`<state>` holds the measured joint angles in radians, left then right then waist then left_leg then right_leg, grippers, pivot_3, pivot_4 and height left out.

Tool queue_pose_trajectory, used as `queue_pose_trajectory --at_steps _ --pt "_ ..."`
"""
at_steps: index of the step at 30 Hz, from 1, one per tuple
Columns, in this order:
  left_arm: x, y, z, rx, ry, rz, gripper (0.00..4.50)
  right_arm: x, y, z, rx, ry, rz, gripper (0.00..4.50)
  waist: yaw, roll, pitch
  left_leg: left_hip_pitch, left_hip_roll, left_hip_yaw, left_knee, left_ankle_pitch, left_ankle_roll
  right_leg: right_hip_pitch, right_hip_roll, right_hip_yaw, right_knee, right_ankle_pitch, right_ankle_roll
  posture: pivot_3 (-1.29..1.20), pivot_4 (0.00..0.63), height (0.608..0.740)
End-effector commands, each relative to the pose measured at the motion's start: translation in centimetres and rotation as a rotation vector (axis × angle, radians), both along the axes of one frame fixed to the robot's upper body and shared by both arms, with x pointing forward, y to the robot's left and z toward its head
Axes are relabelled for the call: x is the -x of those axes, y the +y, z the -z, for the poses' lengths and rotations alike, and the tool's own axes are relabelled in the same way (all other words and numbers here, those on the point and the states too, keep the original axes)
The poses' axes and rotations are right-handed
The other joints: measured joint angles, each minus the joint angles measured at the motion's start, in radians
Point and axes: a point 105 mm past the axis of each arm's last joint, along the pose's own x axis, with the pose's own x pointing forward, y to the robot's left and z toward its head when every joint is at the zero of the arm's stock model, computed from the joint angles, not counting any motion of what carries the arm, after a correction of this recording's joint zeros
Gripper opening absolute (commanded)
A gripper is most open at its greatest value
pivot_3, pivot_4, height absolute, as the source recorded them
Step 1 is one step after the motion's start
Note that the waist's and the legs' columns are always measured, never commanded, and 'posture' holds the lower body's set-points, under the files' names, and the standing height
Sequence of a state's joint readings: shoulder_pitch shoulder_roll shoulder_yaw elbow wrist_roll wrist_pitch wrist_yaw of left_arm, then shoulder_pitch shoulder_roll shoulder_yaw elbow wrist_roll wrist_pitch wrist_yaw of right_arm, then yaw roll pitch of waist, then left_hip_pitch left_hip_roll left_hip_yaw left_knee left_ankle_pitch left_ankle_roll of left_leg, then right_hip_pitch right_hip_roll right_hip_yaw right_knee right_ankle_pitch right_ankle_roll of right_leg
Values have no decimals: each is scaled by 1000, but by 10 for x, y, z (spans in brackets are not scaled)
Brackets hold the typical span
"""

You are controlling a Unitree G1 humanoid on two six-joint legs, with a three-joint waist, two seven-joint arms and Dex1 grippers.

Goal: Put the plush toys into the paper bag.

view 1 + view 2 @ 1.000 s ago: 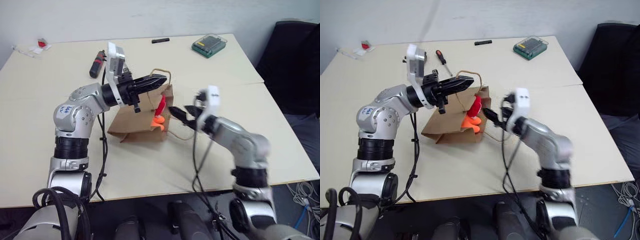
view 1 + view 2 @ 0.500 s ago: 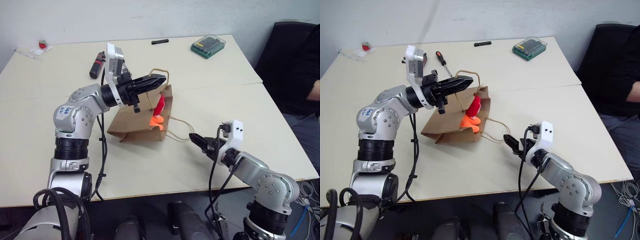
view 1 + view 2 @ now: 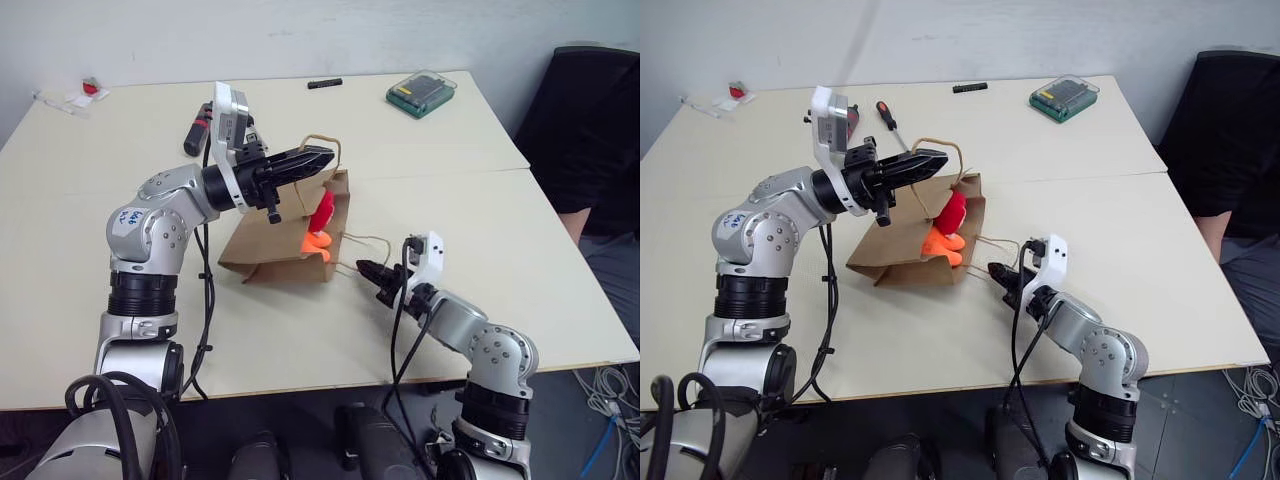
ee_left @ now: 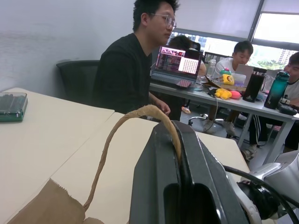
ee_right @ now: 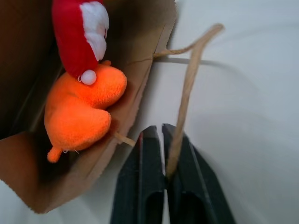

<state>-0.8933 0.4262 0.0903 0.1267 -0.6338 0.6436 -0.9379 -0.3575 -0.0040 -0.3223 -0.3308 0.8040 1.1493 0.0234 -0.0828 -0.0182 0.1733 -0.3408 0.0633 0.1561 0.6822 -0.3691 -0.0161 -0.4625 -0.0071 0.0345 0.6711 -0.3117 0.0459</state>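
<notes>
My R gripper (image 5: pixel 163 133) has just shut on lower handle (image 5: pixel 187 88) of bag (image 3: pixel 262 250), L gripper (image 3: pixel 322 158) clamps upper handle (image 4: pixel 135 116); both toys (image 5: pixel 79 107) at mouth, so pull-open looks next.

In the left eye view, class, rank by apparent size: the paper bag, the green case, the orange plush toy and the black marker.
1. paper bag
2. green case
3. orange plush toy
4. black marker; the toy sits partly hidden in the bag's mouth, and the marker lies farther away.
</notes>
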Motion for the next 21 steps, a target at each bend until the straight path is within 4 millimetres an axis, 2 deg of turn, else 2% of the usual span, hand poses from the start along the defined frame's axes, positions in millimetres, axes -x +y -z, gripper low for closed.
queue_pose_trajectory --at_steps 1,5,7,10,13,16,21 --pt "5 2 -11 8 -59 -6 0 3 -12 -36 17 -166 17 35 -1 0 0 0 0 0 0 0 0 0 0 0 0 0 0 0 150 740" --pt "-3 7 -26 87 -72 -63 0 8 -32 -104 118 -422 14 35 0 2 1 -1 0 0 0 0 0 -1 0 0 0 0 0 0 150 740" --pt "-9 9 -38 143 -83 -94 0 14 -31 -139 155 -542 -32 35 0 2 1 -1 0 0 0 0 0 -1 0 0 1 0 0 0 150 740" --pt "-13 7 -46 174 -94 -106 0 21 -25 -168 256 -659 -89 35 0 2 1 0 0 0 0 0 0 -1 1 0 0 0 0 0 150 740" --pt "-16 -2 -42 172 -91 -94 0 19 -10 -163 468 -704 -146 35 0 2 1 0 0 0 -3 0 0 0 1 0 -3 0 0 0 150 740" --pt "-16 -11 -33 164 -77 -77 0 9 -4 -144 533 -681 -140 35 0 2 1 -1 0 0 -3 0 0 0 1 0 -5 0 1 0 150 740" --pt "-14 -13 -27 162 -65 -68 0 9 3 -128 588 -698 -162 35 2 1 1 -3 0 -1 -1 0 0 -1 0 -1 -4 1 1 0 150 740"
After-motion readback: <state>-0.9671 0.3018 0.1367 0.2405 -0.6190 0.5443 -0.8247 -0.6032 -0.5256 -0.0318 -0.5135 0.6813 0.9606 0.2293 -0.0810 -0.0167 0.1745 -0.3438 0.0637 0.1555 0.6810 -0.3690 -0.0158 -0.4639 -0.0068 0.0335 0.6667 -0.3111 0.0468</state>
